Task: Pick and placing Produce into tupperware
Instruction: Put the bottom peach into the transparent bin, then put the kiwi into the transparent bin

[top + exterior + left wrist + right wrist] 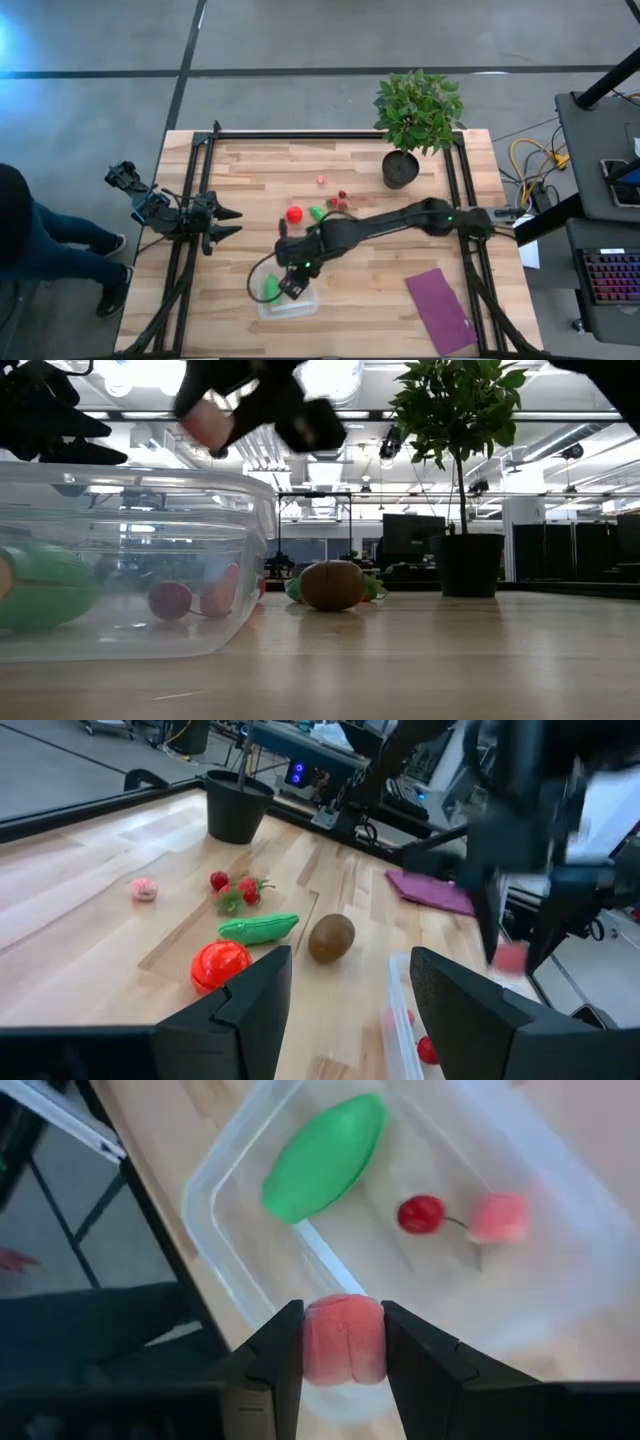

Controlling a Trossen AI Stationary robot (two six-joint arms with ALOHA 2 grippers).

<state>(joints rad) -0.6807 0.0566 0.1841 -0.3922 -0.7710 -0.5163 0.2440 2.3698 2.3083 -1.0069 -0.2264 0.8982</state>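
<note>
no readable text, labels, brands, numbers or signs

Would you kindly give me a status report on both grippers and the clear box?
Right gripper shut on pink produce piece, above clear plastic tupperware box. Box holds green oblong piece, red cherry. Left gripper open, waiting at table's left. Nothing in the way.

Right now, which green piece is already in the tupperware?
The plain oblong green piece, lying in the tupperware beside a cherry. The other green piece lies on the table near the red ball.
</note>
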